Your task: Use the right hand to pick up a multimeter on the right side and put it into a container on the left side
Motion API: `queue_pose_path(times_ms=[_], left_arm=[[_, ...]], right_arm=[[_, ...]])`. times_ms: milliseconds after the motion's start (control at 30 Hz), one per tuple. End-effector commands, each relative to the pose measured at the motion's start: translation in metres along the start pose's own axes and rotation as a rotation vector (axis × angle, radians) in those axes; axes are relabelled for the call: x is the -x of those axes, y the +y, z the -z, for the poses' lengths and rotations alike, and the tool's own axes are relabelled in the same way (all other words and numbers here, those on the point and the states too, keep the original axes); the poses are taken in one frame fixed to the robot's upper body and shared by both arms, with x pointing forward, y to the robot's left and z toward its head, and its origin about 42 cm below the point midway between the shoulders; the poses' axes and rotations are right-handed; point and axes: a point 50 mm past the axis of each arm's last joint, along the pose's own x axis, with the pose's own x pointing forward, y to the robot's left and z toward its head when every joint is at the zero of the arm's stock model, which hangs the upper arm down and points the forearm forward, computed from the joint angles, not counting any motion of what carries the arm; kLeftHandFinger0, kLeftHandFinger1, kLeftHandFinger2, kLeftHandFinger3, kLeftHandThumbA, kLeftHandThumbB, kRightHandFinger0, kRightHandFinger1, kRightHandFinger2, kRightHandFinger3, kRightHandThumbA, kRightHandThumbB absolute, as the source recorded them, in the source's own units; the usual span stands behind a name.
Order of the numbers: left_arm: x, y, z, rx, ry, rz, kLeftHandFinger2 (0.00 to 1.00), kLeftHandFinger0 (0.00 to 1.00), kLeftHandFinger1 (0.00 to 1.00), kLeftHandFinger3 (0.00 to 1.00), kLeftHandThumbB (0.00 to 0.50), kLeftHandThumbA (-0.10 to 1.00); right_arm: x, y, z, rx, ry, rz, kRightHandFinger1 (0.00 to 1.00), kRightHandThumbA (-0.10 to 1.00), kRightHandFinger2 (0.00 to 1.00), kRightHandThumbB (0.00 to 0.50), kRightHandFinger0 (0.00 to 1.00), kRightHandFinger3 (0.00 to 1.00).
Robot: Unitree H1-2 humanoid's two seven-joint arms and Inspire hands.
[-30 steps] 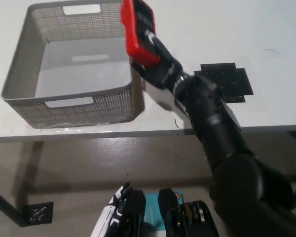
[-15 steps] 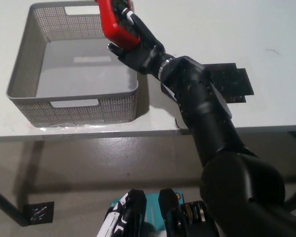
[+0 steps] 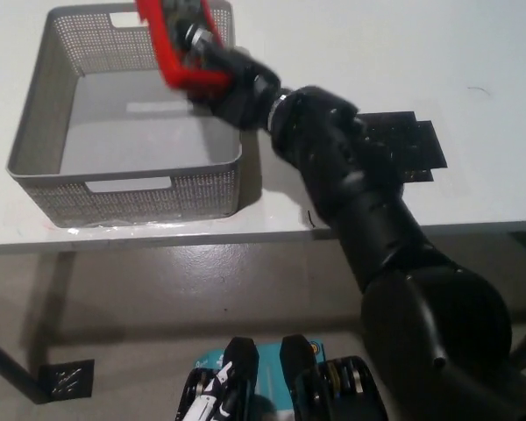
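Moved left: right hand [image 3: 223, 74] gripping multimeter [image 3: 171, 44] over container [image 3: 123, 189] | white table [image 3: 473, 53] (tan floor)

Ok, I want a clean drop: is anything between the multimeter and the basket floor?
Nothing visible. The right robot hand holds the red multimeter above the grey basket, left of its right wall, and the floor below looks bare.

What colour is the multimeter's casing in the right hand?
Red, seen in the head view: the multimeter is held over the container.
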Motion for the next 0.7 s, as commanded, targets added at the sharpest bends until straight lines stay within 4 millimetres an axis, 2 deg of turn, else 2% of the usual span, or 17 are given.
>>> queue_pose_path(times_ms=[0, 33, 100, 133, 167, 233, 267, 333, 367, 400, 433, 467, 500, 533, 567, 667], left_arm=[[0.005, -0.005, -0.006, -0.015, -0.053, 0.035, 1.0, 1.0, 1.0, 1.0, 0.457, 1.0], [0.005, -0.006, -0.006, -0.015, -0.052, 0.039, 1.0, 1.0, 1.0, 1.0, 0.463, 1.0], [0.005, -0.008, -0.006, -0.013, -0.051, 0.045, 1.0, 1.0, 1.0, 1.0, 0.467, 1.0], [0.006, -0.009, -0.007, -0.015, -0.053, 0.048, 1.0, 1.0, 1.0, 1.0, 0.466, 1.0], [0.006, -0.011, -0.007, -0.007, -0.054, 0.05, 1.0, 1.0, 1.0, 1.0, 0.459, 1.0], [0.007, -0.013, -0.007, -0.004, -0.053, 0.057, 1.0, 1.0, 1.0, 1.0, 0.459, 1.0], [0.008, -0.014, -0.008, -0.002, -0.055, 0.06, 1.0, 1.0, 1.0, 1.0, 0.456, 1.0], [0.009, -0.014, -0.008, -0.003, -0.058, 0.064, 1.0, 1.0, 1.0, 1.0, 0.455, 1.0], [0.009, -0.013, -0.009, -0.007, -0.059, 0.066, 1.0, 1.0, 1.0, 1.0, 0.454, 1.0], [0.008, -0.014, -0.009, -0.005, -0.06, 0.067, 1.0, 1.0, 1.0, 1.0, 0.444, 1.0], [0.008, -0.014, -0.009, 0.006, -0.059, 0.068, 1.0, 1.0, 1.0, 1.0, 0.451, 1.0], [0.008, -0.014, -0.009, 0.004, -0.059, 0.069, 1.0, 1.0, 1.0, 1.0, 0.457, 1.0], [0.008, -0.014, -0.009, 0.0, -0.059, 0.069, 1.0, 1.0, 1.0, 1.0, 0.458, 1.0], [0.008, -0.014, -0.009, -0.005, -0.057, 0.069, 1.0, 1.0, 1.0, 1.0, 0.448, 1.0], [0.008, -0.014, -0.009, -0.011, -0.062, 0.071, 1.0, 1.0, 1.0, 1.0, 0.439, 1.0], [0.005, -0.013, -0.011, -0.017, -0.07, 0.074, 1.0, 1.0, 1.0, 1.0, 0.429, 1.0]], right_arm=[[-0.005, 0.047, -0.035, 0.86, -0.282, 0.262, 0.46, -0.1, 0.83, 0.142, 0.0, 0.89], [-0.006, 0.046, -0.032, 0.916, -0.277, 0.273, 0.51, -0.1, 0.85, 0.136, 0.02, 0.86], [-0.008, 0.046, -0.027, 1.014, -0.27, 0.289, 0.53, -0.1, 0.85, 0.144, 0.03, 0.84], [-0.008, 0.045, -0.023, 1.065, -0.285, 0.292, 0.48, -0.1, 0.8, 0.165, 0.0, 0.72], [-0.009, 0.043, -0.018, 1.115, -0.293, 0.3, 0.45, -0.1, 0.81, 0.185, 0.0, 0.69], [-0.009, 0.04, -0.012, 1.168, -0.301, 0.31, 0.4, -0.1, 0.82, 0.191, 0.0, 0.7], [-0.009, 0.038, -0.007, 1.193, -0.3, 0.313, 0.42, -0.1, 0.83, 0.194, 0.0, 0.71], [-0.009, 0.035, -0.003, 1.231, -0.299, 0.326, 0.5, -0.1, 0.9, 0.201, 0.07, 0.81], [-0.009, 0.034, 0.0, 1.25, -0.3, 0.34, 0.44, -0.1, 0.82, 0.197, 0.03, 0.77], [-0.009, 0.033, 0.001, 1.291, -0.298, 0.365, 0.52, -0.1, 0.86, 0.224, 0.15, 0.86], [-0.01, 0.032, 0.001, 1.309, -0.251, 0.348, 0.94, 0.34, 1.0, 0.285, 0.59, 1.0], [-0.011, 0.032, 0.0, 1.297, -0.217, 0.317, 1.0, 0.5, 1.0, 0.356, 0.79, 1.0], [-0.011, 0.032, -0.001, 1.293, -0.188, 0.291, 1.0, 0.64, 1.0, 0.417, 1.0, 1.0], [-0.011, 0.031, -0.002, 1.3, -0.156, 0.262, 1.0, 0.73, 1.0, 0.47, 1.0, 1.0], [-0.011, 0.031, -0.005, 1.311, -0.144, 0.243, 1.0, 0.77, 1.0, 0.495, 1.0, 1.0], [-0.01, 0.033, -0.016, 1.318, -0.156, 0.233, 1.0, 0.81, 1.0, 0.444, 1.0, 1.0]])
